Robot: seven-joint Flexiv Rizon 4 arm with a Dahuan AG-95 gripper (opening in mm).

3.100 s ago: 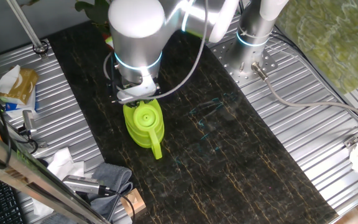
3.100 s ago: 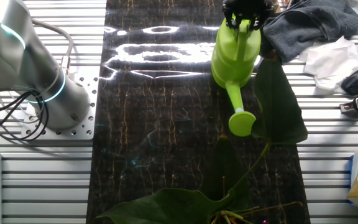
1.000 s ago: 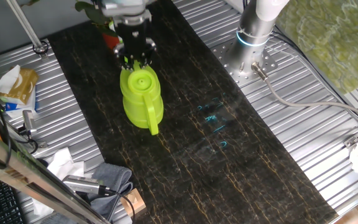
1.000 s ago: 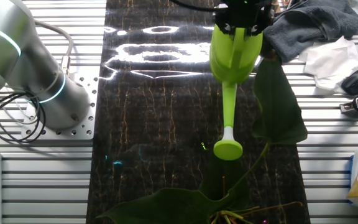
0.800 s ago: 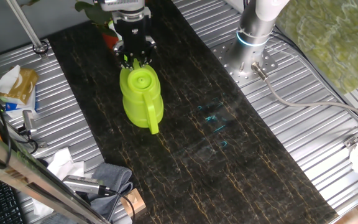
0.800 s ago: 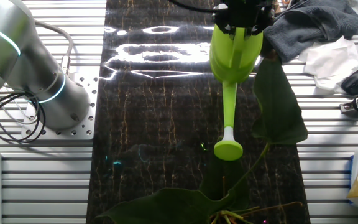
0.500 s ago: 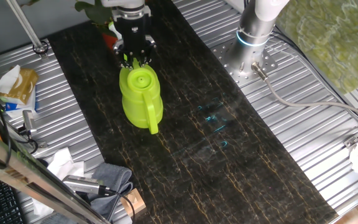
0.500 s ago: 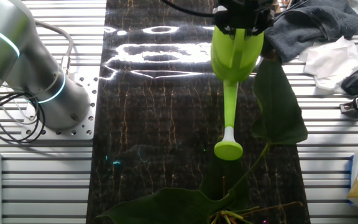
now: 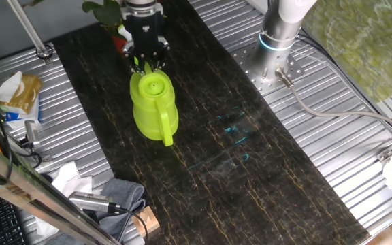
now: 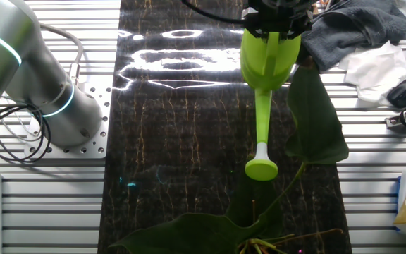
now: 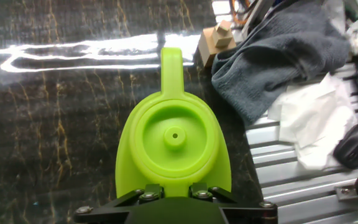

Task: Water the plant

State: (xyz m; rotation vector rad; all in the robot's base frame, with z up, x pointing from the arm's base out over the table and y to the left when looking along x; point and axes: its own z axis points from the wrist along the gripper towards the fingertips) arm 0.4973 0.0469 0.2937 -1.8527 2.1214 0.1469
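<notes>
The lime-green watering can [image 9: 154,107] hangs just above the dark table, and my gripper [image 9: 147,62] is shut on its top rim. In the other fixed view its spout ends in a round rose [image 10: 261,169] that points toward the plant's broad dark leaves [image 10: 316,120]. The plant [image 9: 105,9] stands at the far end of the table, its reddish pot [image 9: 120,42] partly hidden behind my gripper. The hand view looks down on the can's round lid [image 11: 174,135], with my fingers [image 11: 148,194] clamped at its near edge.
A grey cloth [image 11: 272,56], white tissue [image 11: 309,127] and a small wooden block [image 11: 217,38] lie beside the can. The robot base [image 9: 278,41] stands on the slatted metal at the right. A tissue pack [image 9: 18,94] and tools [image 9: 90,201] lie on the left.
Since three seconds ago the can has been lifted off the table and carried toward the plant. Over the last second it has hardly moved.
</notes>
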